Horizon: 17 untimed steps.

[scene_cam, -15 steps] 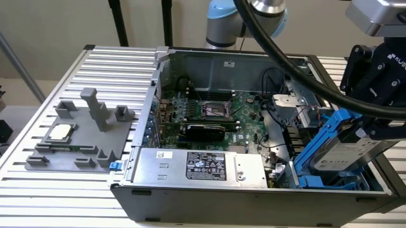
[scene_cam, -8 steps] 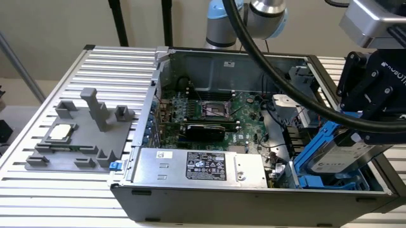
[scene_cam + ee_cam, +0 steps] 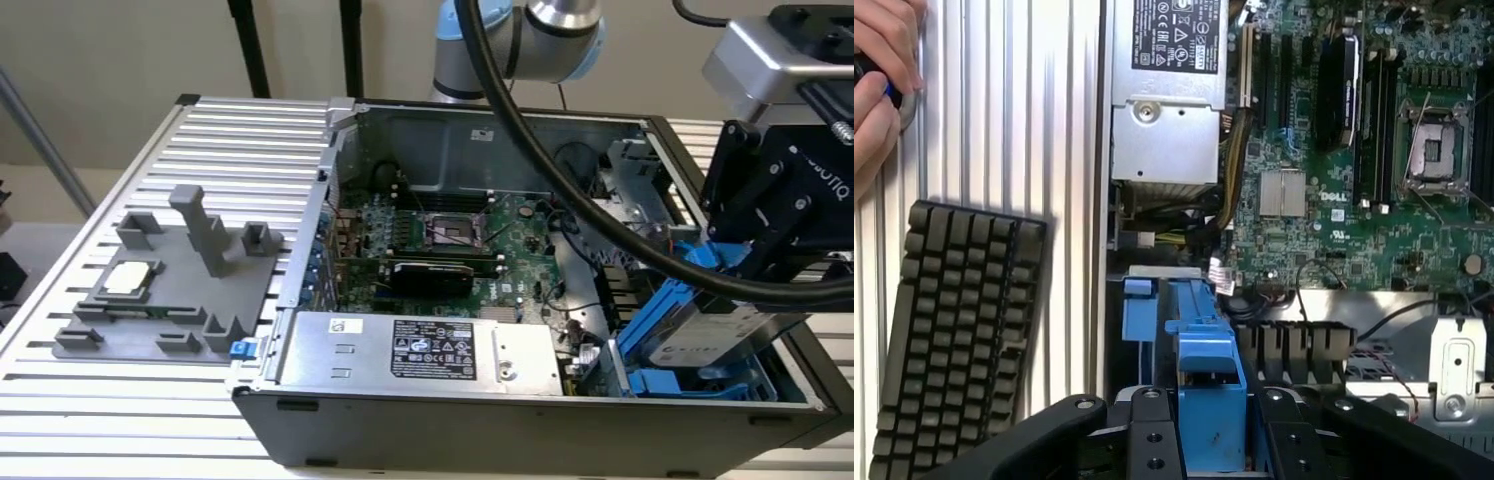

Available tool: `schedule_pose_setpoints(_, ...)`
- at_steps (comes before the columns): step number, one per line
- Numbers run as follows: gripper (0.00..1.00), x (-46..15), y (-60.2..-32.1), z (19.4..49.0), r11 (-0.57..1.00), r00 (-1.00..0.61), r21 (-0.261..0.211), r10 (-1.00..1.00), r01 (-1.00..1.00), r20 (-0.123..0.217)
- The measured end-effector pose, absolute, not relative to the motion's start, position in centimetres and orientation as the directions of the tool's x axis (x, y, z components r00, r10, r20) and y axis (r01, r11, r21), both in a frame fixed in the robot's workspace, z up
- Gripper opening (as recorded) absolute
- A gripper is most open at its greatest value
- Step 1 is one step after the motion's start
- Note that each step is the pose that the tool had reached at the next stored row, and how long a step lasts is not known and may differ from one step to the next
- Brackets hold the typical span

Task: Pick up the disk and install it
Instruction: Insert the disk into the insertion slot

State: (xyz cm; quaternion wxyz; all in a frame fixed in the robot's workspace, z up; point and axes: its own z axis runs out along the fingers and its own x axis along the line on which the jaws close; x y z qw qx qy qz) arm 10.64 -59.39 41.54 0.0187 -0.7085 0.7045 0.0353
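Observation:
The disk (image 3: pixel 731 322), silver-grey with a white label, sits clipped in its blue carrier frame (image 3: pixel 650 322) and hangs tilted over the drive bay (image 3: pixel 701 385) at the front corner of the open computer case, on the exterior view's right. My black gripper (image 3: pixel 758 280) is shut on it from above. In the wrist view the blue carrier (image 3: pixel 1206 385) is clamped between my two fingers (image 3: pixel 1152 440), with the gripper (image 3: pixel 1212 445) directly above the bay. A thick black cable crosses in front of the gripper in the exterior view.
The case holds a power supply box (image 3: pixel 420 345) (image 3: pixel 1164 90) and a motherboard (image 3: pixel 434 235) (image 3: pixel 1334 150). A grey fixture plate (image 3: pixel 174 300) with a small processor chip (image 3: pixel 127 278) lies on the slatted table. A keyboard (image 3: pixel 954 340) and a person's hand (image 3: pixel 879 80) are beside the case.

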Motion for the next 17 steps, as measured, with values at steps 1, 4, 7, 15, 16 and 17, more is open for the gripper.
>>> schedule_pose_setpoints(1, 0.00, 10.6, -59.4, 41.4, -0.008, 0.006, 0.023, -0.997, -1.000, -0.078)
schedule_pose_setpoints(4, 0.00, 10.6, -59.4, 41.1, -0.012, 0.010, 0.023, -0.996, -1.000, -0.084)
schedule_pose_setpoints(7, 0.00, 10.6, -59.4, 40.7, -0.017, 0.015, 0.023, -0.996, -1.000, -0.089)
schedule_pose_setpoints(15, 0.00, 10.6, -59.4, 39.8, -0.028, 0.025, 0.023, -0.995, -0.999, -0.093)
schedule_pose_setpoints(16, 0.00, 10.6, -59.4, 39.7, -0.029, 0.026, 0.023, -0.995, -0.999, -0.093)
schedule_pose_setpoints(17, 0.00, 10.6, -59.4, 39.6, -0.030, 0.028, 0.023, -0.995, -0.999, -0.093)
